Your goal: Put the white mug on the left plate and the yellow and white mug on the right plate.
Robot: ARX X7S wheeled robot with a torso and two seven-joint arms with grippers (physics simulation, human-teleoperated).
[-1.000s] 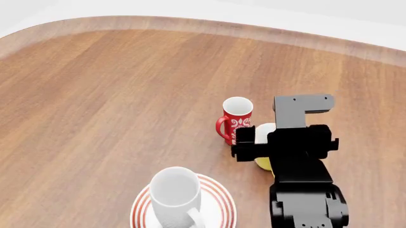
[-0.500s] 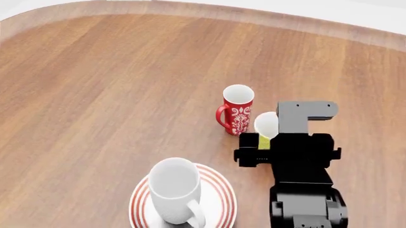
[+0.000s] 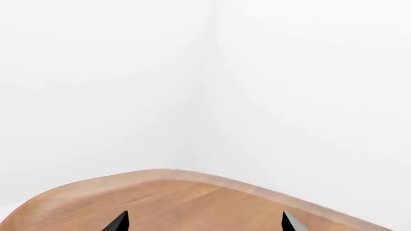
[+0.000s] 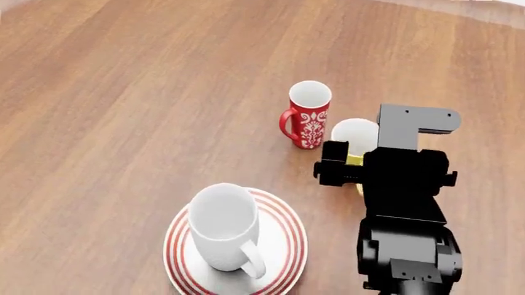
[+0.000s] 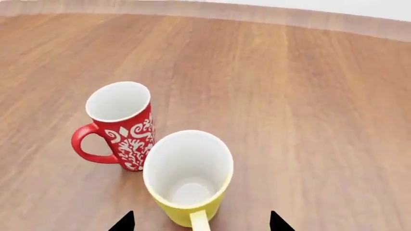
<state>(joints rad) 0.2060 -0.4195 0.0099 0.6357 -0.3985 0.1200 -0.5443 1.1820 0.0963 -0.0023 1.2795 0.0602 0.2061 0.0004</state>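
Note:
The white mug stands upright on the left plate, a white plate with red rings, near the front of the head view. The yellow and white mug stands on the table just right of the red floral mug, partly hidden by my right arm. In the right wrist view the yellow and white mug sits ahead of the tips of my right gripper, its handle toward the camera; the jaws stand wide apart and touch nothing. My left gripper is open and empty over the table's edge. The right plate is out of view.
The red floral mug stands close against the yellow mug's side. My right arm covers the table at the front right. The wooden table stretches left and back. A white wall stands behind the table edge.
The head view has tilted down, so the mugs and plate sit higher in the frame. My right gripper has drawn back from the yellow and white mug.

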